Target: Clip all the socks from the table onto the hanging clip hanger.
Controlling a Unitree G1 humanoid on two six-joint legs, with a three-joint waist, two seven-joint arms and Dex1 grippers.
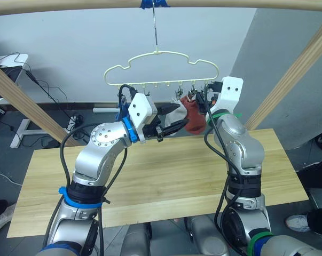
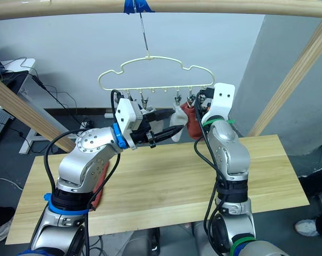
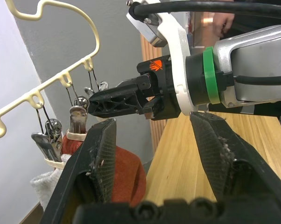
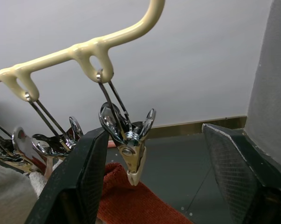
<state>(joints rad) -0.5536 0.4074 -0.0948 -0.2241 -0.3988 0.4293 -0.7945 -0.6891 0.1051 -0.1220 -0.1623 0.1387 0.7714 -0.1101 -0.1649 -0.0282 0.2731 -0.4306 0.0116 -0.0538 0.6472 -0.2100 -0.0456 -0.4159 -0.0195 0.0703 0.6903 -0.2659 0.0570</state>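
Socks: I saw one rust-red sock [image 1: 194, 116] clipped on clip hanger [image 1: 162, 66], frame centre | left gripper [image 3: 152, 154] part open, empty | right gripper [image 4: 152, 175] part open, empty

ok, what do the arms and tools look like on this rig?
Silver-grey jointed arms with black cables. Left tool: two black fingers, white wrist bracket, blue ring. Right tool: black fingers, white bracket, green ring, orange marking. Finger pads are cross-hatched.

Head cameras look down; wrist cameras (close) share the clip hanger [image 1: 161, 68].

Even bright indoor light, soft shadows, sharp focus.
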